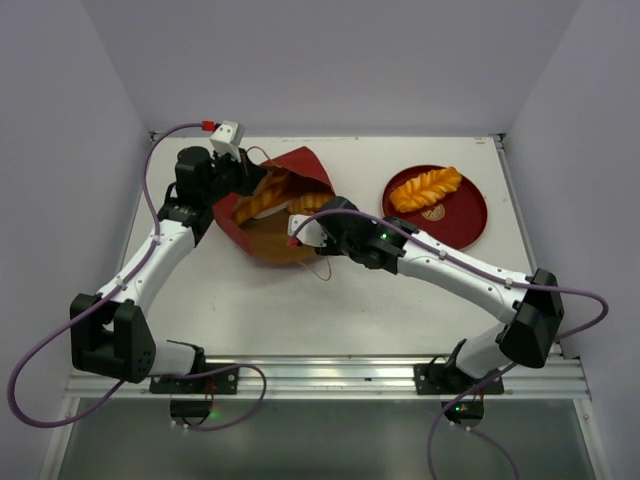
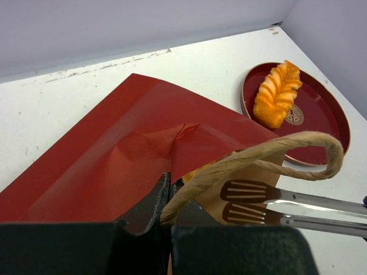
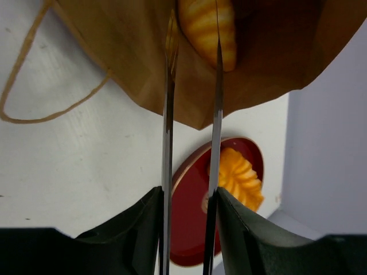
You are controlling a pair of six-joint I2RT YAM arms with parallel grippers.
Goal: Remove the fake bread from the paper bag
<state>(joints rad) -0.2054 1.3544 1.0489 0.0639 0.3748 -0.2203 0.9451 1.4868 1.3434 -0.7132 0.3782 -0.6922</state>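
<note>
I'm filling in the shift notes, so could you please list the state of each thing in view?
Paper bag: lying on its side, mouth open.
Left hand: shut on the bag's rim by its handle.
Right hand: tongs reaching into the bag, either side of a pastry.
Braided pastry: out, resting on the red plate.

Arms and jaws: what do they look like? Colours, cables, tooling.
Both arms have white link shells with black joint housings and black bases on a silver rail. A purple cable loops along each. The left arm carries a white wrist module with a red connector. The right gripper has long thin metal blades with slotted spatula tips; the left gripper has black jaws.
</note>
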